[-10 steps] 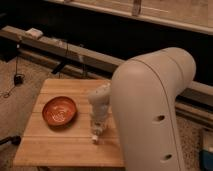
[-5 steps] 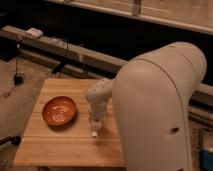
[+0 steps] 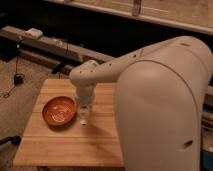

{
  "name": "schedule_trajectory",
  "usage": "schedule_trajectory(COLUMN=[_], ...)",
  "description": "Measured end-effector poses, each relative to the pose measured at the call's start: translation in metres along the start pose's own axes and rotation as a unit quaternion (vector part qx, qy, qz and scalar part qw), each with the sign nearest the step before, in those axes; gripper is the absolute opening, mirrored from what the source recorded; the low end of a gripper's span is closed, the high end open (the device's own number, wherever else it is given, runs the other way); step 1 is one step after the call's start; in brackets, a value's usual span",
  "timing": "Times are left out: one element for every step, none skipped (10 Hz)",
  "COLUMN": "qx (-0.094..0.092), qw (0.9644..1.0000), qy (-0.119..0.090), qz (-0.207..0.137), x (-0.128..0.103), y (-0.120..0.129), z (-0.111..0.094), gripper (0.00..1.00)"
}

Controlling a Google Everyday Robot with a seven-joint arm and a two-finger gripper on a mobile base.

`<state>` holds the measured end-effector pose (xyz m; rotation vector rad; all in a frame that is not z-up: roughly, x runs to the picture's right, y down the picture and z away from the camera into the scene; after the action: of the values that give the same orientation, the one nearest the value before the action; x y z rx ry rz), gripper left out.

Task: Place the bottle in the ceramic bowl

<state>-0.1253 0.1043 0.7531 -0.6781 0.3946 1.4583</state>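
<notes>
The gripper (image 3: 83,111) hangs pointing straight down over the wooden table (image 3: 65,145), below a rounded white wrist at the end of the arm (image 3: 150,55). The arm reaches in from the bulky white body at 3 o'clock. The gripper is pinching the bottle (image 3: 83,119), which shows as a small whitish shape standing upright at its tip, with its lower end well above the table top. The bottle does not touch the wood.

The ceramic bowl (image 3: 59,111) sits on the table at 9 o'clock from the gripper, with its near rim just beside the bottle. It is shallow and orange-red, with faint lighter swirls inside, and it holds nothing. The bottle is outside the bowl, just off the rim at the bowl's 3 o'clock.

The table top is made of pale planks, and the bowl is left of its middle. On the floor at 10 o'clock from the table, a dark cable (image 3: 15,65) runs to a small dark box (image 3: 18,78). Farther back at 11 o'clock, a pale flat device (image 3: 34,33) lies on a long ledge (image 3: 50,46).
</notes>
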Motion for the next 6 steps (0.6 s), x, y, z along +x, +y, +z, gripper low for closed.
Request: schedule_trajectory(qx=[-0.005, -0.01, -0.012, -0.014, -0.016, -0.018], qw=[0.9995, 0.9978, 0.9956, 0.9933, 0.9898, 0.9859], qy=[0.0, 0.002, 0.006, 0.009, 0.013, 0.018], qz=[-0.031, -0.065, -0.092, -0.114, -0.141, -0.165], x=[-0.009, -0.016, -0.02, -0.022, -0.023, -0.022], y=[0.022, 0.047, 0.067, 0.082, 0.1, 0.113], z=[-0.005, -0.008, -0.009, -0.008, -0.006, -0.004], gripper=[0.0, 0.0, 0.0, 0.0, 0.0, 0.02])
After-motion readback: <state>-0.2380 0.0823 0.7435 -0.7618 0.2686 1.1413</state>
